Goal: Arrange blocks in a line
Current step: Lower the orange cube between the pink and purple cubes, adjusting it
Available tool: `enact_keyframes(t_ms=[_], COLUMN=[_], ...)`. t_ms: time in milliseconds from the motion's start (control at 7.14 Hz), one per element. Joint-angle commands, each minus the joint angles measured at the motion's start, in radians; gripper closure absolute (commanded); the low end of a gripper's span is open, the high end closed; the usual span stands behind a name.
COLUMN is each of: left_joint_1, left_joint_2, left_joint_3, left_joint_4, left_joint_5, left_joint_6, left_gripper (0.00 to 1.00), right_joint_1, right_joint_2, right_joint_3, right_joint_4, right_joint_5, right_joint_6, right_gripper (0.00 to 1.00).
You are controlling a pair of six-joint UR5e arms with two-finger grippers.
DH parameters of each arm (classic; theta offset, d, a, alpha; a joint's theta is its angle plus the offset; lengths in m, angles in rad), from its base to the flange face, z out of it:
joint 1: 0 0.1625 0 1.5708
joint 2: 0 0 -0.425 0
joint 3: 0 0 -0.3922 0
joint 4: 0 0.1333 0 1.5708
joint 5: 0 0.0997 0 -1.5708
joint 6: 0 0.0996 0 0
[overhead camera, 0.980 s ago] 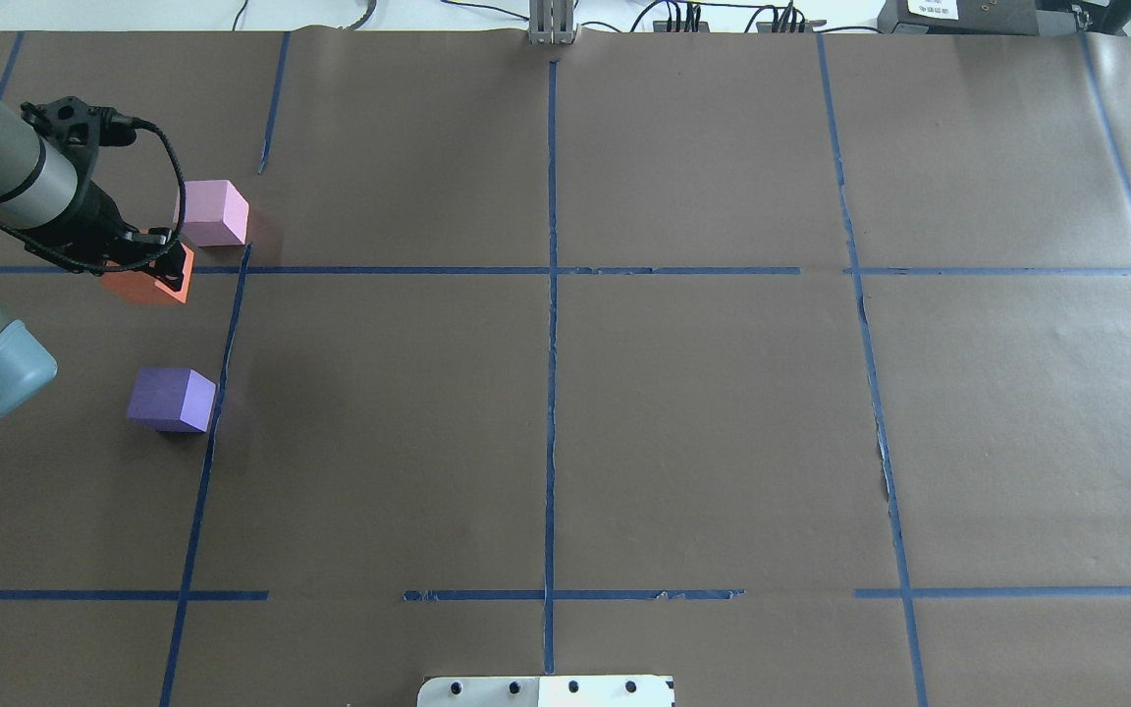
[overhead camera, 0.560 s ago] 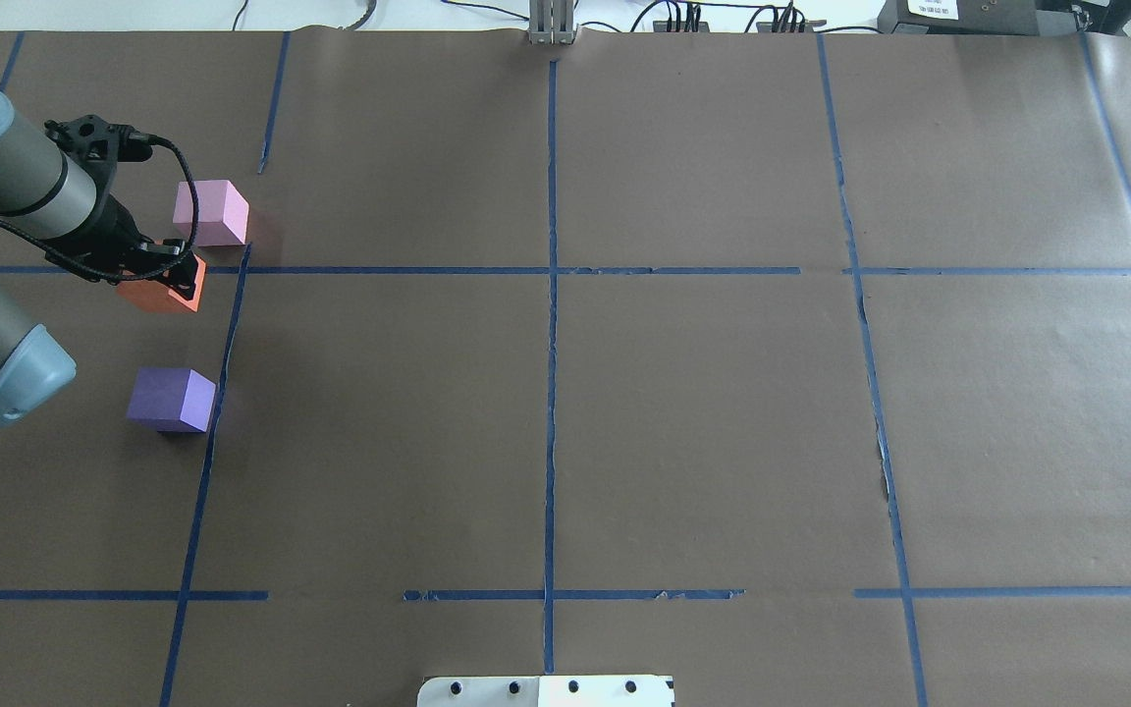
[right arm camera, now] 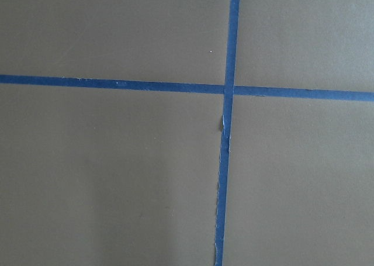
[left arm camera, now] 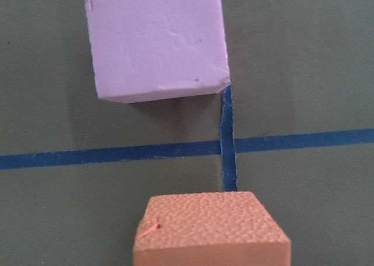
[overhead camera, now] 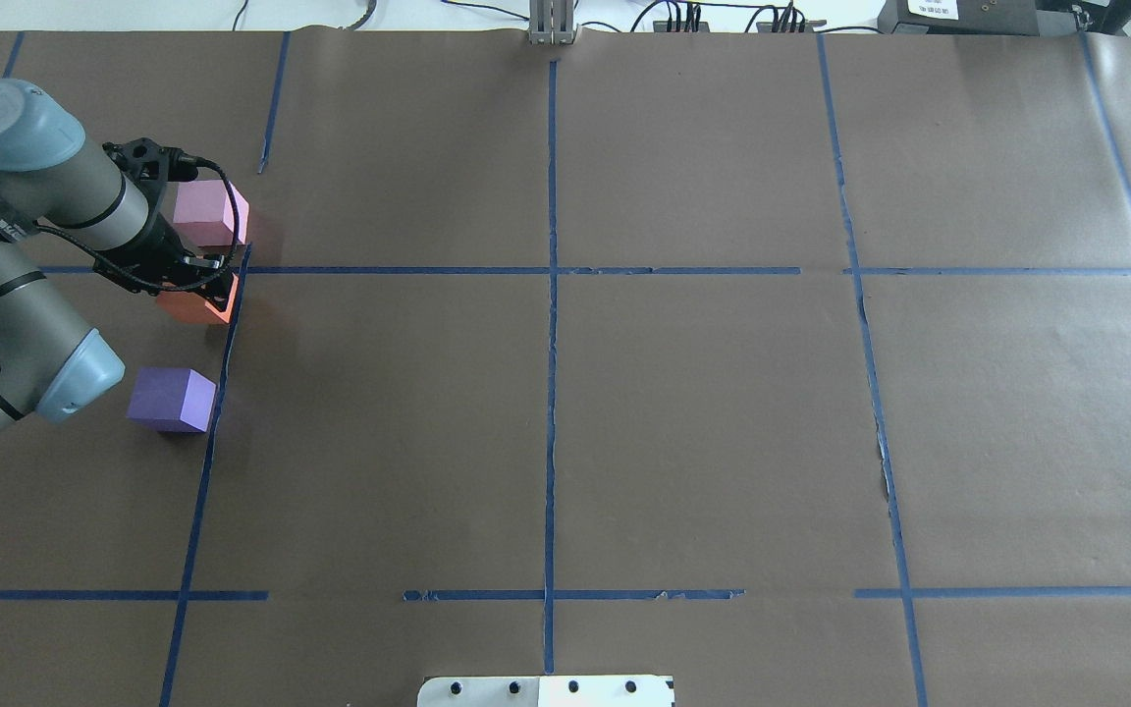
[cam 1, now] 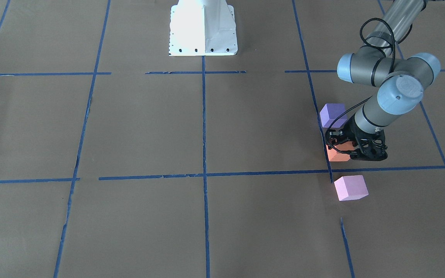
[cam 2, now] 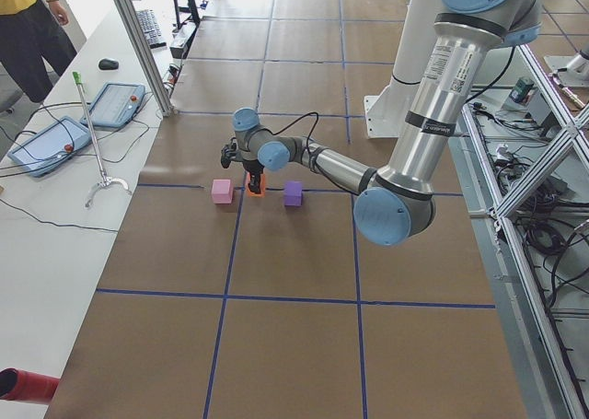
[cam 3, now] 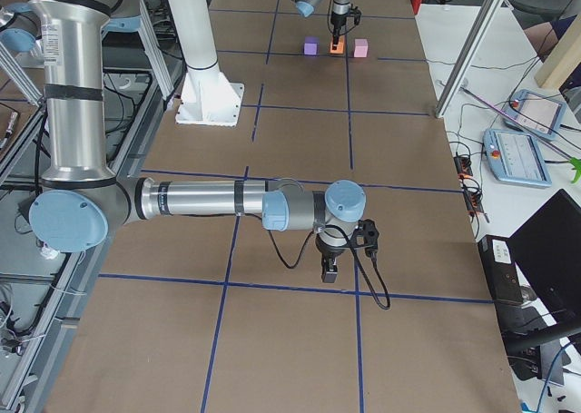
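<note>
My left gripper is shut on the orange block, low over the brown paper at the table's left side; I cannot tell whether the block touches the paper. The pale pink block lies just beyond it and the violet-purple block nearer the robot. In the front-facing view the orange block sits between the purple block and the pink block. The left wrist view shows the orange block below the pink block. My right gripper hangs over bare paper; I cannot tell its state.
Blue tape lines divide the brown paper into squares. The white robot base plate stands at the table's near middle edge. A side table with tablets and a person are beyond the far edge.
My left gripper has carried the orange block to the right and slightly toward the robot, up to the vertical tape line. The pink and purple blocks have not moved.
</note>
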Motion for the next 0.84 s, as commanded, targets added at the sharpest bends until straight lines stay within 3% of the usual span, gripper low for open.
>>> enact_keyframes(t_ms=[0, 420, 700], left_joint_1=[0.002, 0.002, 0.002], left_joint_2=[0.001, 0.012, 0.010], left_joint_3=[0.016, 0.017, 0.029], left_joint_4=[-0.004, -0.008, -0.011], left_joint_5=[0.000, -0.004, -0.009], left_joint_6=[0.001, 0.001, 0.001], left_gripper=[0.84, 0.82, 0.64], right_joint_1=[0.000, 0.000, 0.000], right_joint_2=[0.000, 0.000, 0.000], right_joint_3=[0.000, 0.000, 0.000], right_joint_4=[0.001, -0.001, 0.001], right_joint_5=[0.000, 0.000, 0.000], right_joint_6=[0.000, 0.000, 0.000], right_gripper=[0.00, 0.00, 0.00])
